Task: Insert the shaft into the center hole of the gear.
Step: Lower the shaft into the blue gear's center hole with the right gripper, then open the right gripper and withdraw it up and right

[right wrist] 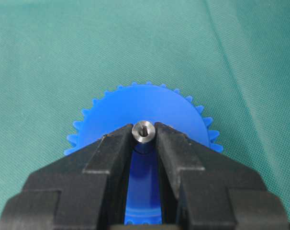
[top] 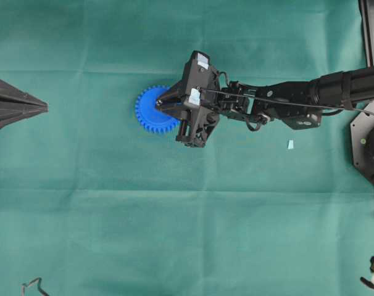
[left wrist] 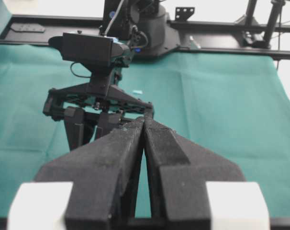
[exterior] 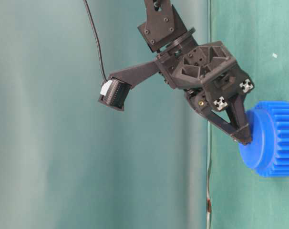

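The blue gear (top: 151, 109) lies flat on the green cloth, also in the table-level view (exterior: 274, 138) and the right wrist view (right wrist: 145, 108). My right gripper (right wrist: 144, 132) is shut on the shaft (right wrist: 143, 132), a small silver pin seen end-on, held upright over the middle of the gear's face. The center hole is hidden under the pin and fingers. In the overhead view the right gripper (top: 164, 103) reaches over the gear. My left gripper (left wrist: 144, 120) is shut and empty, far left in the overhead view (top: 44, 108).
A small pale blue-white scrap (top: 290, 144) lies on the cloth to the right of the gear. A black frame (top: 372, 37) runs along the right edge. A thin cable end (top: 33, 285) lies at the bottom left.
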You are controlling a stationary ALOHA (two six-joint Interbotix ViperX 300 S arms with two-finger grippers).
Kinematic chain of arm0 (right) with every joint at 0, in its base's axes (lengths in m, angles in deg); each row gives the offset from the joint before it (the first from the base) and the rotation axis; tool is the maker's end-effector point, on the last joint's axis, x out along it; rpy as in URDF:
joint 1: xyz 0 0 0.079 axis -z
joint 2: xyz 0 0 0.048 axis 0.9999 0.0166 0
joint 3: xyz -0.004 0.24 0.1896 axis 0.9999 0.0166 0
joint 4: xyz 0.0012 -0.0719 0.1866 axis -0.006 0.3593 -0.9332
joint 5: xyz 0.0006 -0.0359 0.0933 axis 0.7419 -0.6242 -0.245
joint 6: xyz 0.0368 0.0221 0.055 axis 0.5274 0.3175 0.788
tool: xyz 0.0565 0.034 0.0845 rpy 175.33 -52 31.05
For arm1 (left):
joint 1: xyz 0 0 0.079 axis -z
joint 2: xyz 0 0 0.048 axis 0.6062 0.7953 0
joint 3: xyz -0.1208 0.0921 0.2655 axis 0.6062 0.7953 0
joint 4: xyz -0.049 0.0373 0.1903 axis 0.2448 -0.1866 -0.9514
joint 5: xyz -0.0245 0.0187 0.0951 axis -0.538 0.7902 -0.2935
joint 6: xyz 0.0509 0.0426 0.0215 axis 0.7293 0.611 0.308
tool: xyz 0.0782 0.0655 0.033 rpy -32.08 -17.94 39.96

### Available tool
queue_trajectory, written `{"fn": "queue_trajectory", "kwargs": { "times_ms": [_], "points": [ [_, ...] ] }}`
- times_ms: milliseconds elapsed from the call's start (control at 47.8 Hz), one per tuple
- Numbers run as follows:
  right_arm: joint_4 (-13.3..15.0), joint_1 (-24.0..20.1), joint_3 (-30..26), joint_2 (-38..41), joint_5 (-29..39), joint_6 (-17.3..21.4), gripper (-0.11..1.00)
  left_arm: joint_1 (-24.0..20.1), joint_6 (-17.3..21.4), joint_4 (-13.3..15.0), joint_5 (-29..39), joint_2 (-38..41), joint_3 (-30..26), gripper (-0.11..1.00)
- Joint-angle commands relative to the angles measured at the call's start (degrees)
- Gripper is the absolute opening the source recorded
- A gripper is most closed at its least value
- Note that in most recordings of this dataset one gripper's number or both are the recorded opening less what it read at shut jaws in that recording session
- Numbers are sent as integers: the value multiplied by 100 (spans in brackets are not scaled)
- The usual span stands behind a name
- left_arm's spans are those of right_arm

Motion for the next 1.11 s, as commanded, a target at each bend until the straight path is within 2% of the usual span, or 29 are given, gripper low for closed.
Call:
{"fn": "queue_trajectory", "kwargs": {
  "times_ms": [0, 42, 84, 272, 314, 565, 880, 1089],
  "points": [
    [-18, 18, -70, -70, -53, 9, 20, 9, 9, -18, -26, 44, -158, 0],
    [-18, 18, -79, -70, -53, 9, 23, 18, 9, -9, -26, 44, -158, 0],
    [-18, 18, -79, -70, -53, 9, 30, 18, 0, -18, -26, 35, -158, 0],
    [-18, 18, -88, -70, -44, 9, 82, 18, 9, -18, -26, 44, -158, 0],
    [-18, 18, -88, -70, -53, 18, 86, 9, 9, -18, -26, 53, -158, 0],
    [-18, 18, -79, -369, 18, -18, 81, 18, 0, -18, -26, 44, -158, 0],
    [9, 18, 105, -1424, 360, -220, 81, 18, 0, -18, -26, 44, -158, 0],
    [9, 18, 510, -2232, 378, -290, 81, 9, 0, -18, -26, 35, -158, 0]
  ]
}}
